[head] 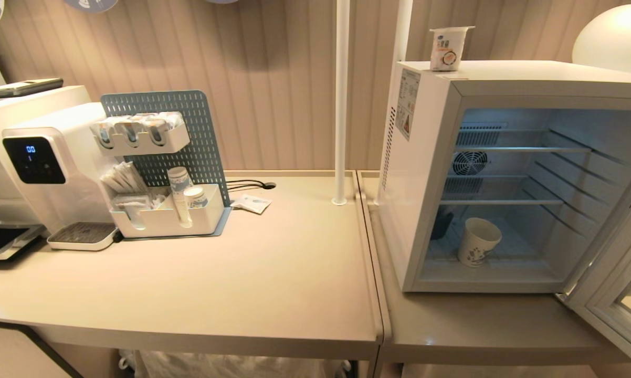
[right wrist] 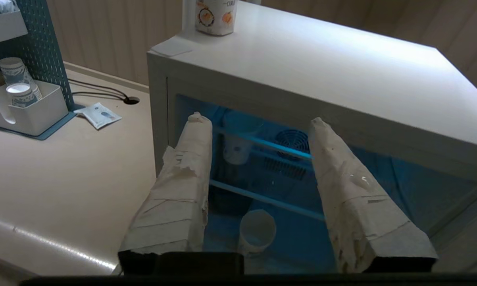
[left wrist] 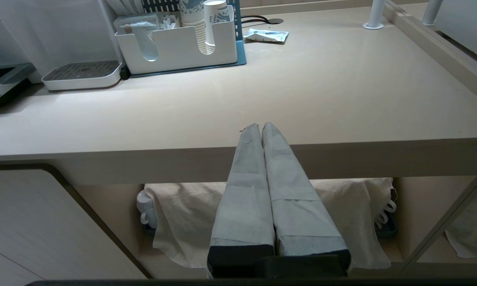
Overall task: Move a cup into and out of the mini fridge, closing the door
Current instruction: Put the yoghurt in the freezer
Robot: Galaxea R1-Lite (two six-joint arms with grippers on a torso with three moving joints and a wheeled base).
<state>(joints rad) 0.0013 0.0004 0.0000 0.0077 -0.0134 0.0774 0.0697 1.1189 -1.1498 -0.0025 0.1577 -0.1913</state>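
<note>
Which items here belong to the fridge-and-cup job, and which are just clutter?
Job:
- cup, upright on the fridge floor
- mini fridge
- door, swung open
- right gripper, open, in front of the fridge

Clutter:
- water dispenser
- stacked cups
- sachet
- tub atop the fridge

Small tapered white paper cup (head: 477, 241) with a blue print stood upright on the floor of the mini fridge (head: 426, 173), toward its front left, below the lower wire shelf. White box-shaped fridge sat on the bench, interior lit, round fan on rear wall. Door (head: 617, 294) swung wide open at the right, pale frame around glass.
</note>
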